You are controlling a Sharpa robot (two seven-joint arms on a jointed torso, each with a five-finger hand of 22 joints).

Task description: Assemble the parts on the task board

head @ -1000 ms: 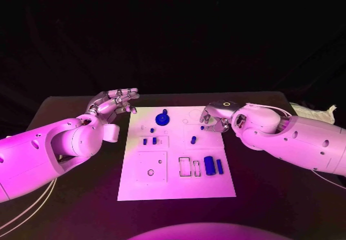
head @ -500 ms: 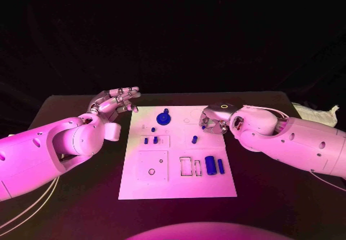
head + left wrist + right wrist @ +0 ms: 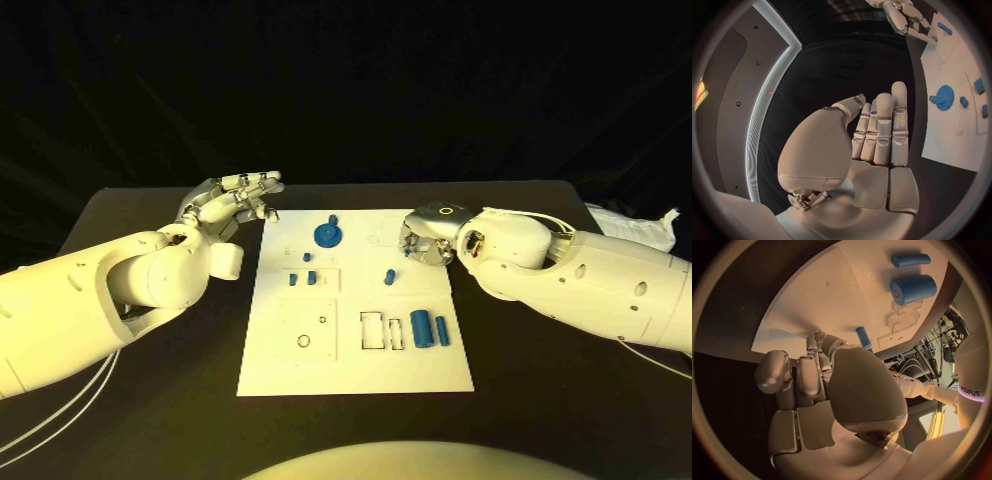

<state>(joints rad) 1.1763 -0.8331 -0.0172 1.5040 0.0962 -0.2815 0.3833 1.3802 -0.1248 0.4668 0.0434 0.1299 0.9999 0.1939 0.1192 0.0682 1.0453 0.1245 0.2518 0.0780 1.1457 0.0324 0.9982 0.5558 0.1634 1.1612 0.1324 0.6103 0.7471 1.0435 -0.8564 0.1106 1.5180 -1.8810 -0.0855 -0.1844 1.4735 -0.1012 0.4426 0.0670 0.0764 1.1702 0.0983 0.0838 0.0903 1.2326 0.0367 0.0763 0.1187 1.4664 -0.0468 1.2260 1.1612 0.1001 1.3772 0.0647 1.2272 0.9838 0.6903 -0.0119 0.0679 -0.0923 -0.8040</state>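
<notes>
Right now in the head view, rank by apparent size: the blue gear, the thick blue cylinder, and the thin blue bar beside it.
1. Thick blue cylinder and blue gear: look about alike, and the cylinder is nearer the camera, so unranked.
2. Thin blue bar: clearly smallest.

task board (image 3: 355, 370) x1 | blue parts (image 3: 420, 328) approx 8 | hands (image 3: 231, 203) x2

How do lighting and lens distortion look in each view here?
Head view: warm yellowish light, dark backdrop, task board bright, little distortion. Left wrist view: strong fisheye; the board's edge bows, and the left hand is evenly lit. Right wrist view: orange cast, curved board, right hand close to the lens.
</notes>
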